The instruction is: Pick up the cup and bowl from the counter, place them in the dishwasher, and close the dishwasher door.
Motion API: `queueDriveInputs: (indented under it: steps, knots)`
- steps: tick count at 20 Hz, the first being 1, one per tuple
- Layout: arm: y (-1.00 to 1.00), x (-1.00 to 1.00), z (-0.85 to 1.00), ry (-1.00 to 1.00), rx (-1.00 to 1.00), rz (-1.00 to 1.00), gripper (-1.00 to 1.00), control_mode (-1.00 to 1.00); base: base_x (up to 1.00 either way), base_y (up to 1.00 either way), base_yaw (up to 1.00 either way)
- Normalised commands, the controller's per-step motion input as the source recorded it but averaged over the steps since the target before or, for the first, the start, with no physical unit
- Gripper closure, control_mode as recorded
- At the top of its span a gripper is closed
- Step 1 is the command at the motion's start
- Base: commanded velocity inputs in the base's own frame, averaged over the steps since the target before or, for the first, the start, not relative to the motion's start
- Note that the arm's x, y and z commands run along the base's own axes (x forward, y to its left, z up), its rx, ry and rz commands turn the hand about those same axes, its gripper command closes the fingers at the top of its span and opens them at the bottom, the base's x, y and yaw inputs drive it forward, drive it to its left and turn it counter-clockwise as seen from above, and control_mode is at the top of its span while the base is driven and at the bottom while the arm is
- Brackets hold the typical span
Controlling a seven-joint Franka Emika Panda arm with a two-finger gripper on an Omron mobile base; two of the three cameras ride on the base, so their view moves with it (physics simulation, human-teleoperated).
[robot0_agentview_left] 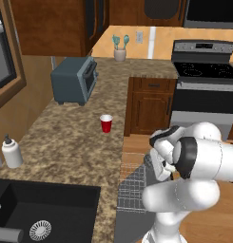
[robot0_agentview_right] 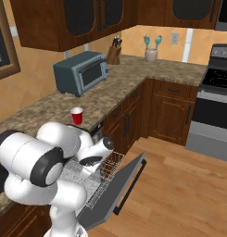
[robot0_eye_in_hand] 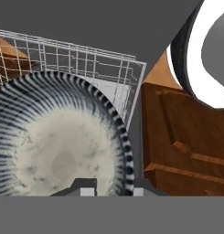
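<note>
In the hand view the bowl (robot0_eye_in_hand: 58, 146), striped dark and white outside with a mottled pale inside, sits very close. My gripper (robot0_eye_in_hand: 113, 192) is open near its rim, the fingertips apart. Behind the bowl runs the grey wire rack (robot0_eye_in_hand: 99, 68) of the dishwasher. The base views show my hand (robot0_agentview_right: 97, 152) low over the pulled-out rack (robot0_agentview_right: 108, 173), above the open dishwasher door (robot0_agentview_right: 126, 183). The red cup (robot0_agentview_left: 106, 123) (robot0_agentview_right: 77, 115) stands upright on the speckled counter (robot0_agentview_left: 65, 142), apart from the arm.
A grey toaster oven (robot0_agentview_left: 75, 80) stands at the back of the counter. A white soap bottle (robot0_agentview_left: 12, 152) sits beside the black sink (robot0_agentview_left: 42, 213). The stove (robot0_agentview_left: 203, 80) is to the right, across the wooden floor (robot0_agentview_right: 179, 185). My own arm (robot0_agentview_left: 203, 161) hides part of the rack.
</note>
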Motion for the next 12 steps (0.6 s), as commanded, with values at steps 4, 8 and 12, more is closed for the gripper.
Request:
queueDriveInputs:
  steps: [4,8,12]
  knots:
    - [0.03,0.18,-0.30,0.00,0.15,0.00,1.00,-1.00,0.00,0.00,0.00]
    - [0.13,0.31,-0.42,0.00,0.08,0.00,1.00,-1.00,0.00,0.00,0.00]
    - [0.18,0.32,-0.42,0.00,0.03,0.00,1.00,-1.00,0.00,0.00,0.00]
